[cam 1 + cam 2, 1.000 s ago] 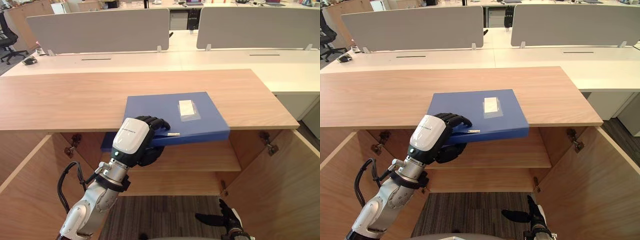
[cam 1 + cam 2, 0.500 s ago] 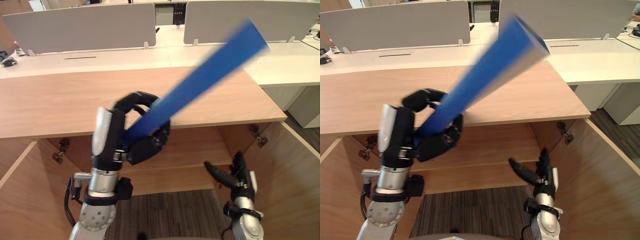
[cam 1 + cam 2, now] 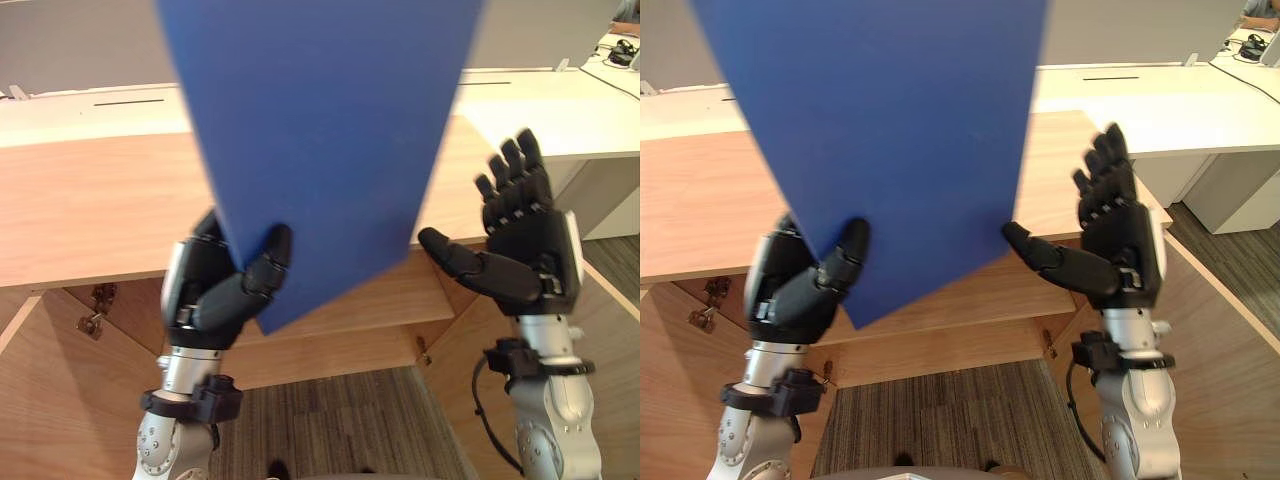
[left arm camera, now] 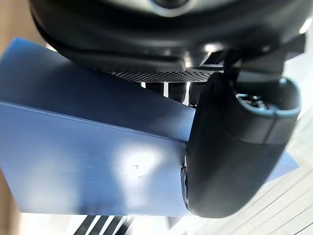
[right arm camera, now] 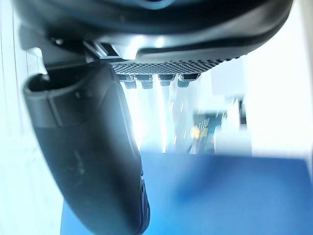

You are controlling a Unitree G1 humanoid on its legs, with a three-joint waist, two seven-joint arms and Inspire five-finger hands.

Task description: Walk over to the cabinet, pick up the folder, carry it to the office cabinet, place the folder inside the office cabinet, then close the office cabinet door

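Note:
The blue folder (image 3: 320, 140) stands upright in front of the camera, its broad face toward me, lifted off the wooden cabinet top (image 3: 90, 200). My left hand (image 3: 215, 285) is shut on the folder's lower left corner, thumb pressed on its face; the left wrist view shows the thumb (image 4: 234, 147) clamped on the blue cover (image 4: 88, 166). My right hand (image 3: 515, 250) is raised beside the folder's right edge, open, fingers straight up and thumb pointing toward the folder without touching it. The right wrist view shows the folder (image 5: 234, 196) past its thumb (image 5: 93, 156).
Below the cabinet top, the open cabinet shows a wooden shelf (image 3: 400, 300), with its doors swung out at left (image 3: 30, 400) and right (image 3: 610, 330). White desks (image 3: 540, 95) stand behind. Grey carpet (image 3: 330, 430) lies below.
The left hand has swung the folder from tilted up to the right to upright and closer to the camera. The right hand has risen from low to beside the folder's right edge.

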